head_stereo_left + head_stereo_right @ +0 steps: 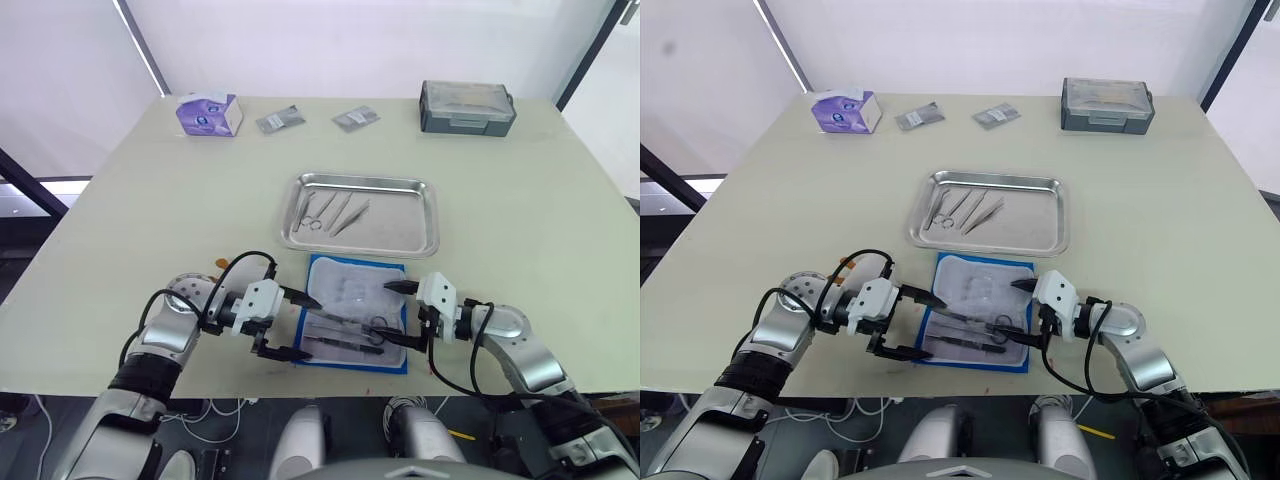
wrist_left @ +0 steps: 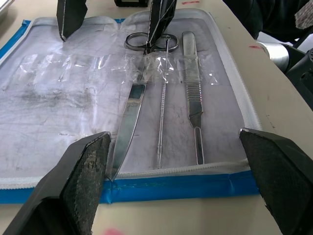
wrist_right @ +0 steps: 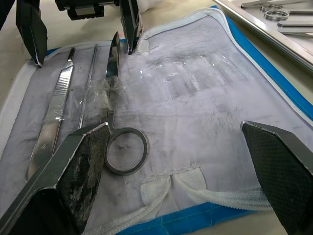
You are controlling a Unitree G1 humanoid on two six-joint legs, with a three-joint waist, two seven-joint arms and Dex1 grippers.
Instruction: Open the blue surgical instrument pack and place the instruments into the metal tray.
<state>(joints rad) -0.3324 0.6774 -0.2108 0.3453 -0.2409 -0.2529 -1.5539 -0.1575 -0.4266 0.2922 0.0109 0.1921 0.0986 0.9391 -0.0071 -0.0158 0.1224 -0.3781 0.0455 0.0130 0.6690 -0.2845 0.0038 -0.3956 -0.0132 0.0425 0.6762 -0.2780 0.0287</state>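
The blue surgical instrument pack [image 1: 352, 292] lies opened flat near the table's front edge, pale lining up. On its near half lie three instruments: ring-handled scissors [image 2: 134, 98], a thin probe [image 2: 162, 117] and a flat ridged handle [image 2: 193, 83], partly under clear film. My left gripper [image 1: 313, 328] is open at the pack's left edge, its fingers spanning that near half. My right gripper [image 1: 388, 312] is open at the right edge, one fingertip over the scissors' rings [image 3: 125, 151]. Behind the pack sits the metal tray [image 1: 400, 228], holding several instruments [image 1: 330, 212].
Along the far edge of the table stand a purple tissue box [image 1: 208, 114], two small grey packets [image 1: 279, 120] [image 1: 356, 118] and a grey lidded box [image 1: 467, 107]. The table's front edge runs just below the pack.
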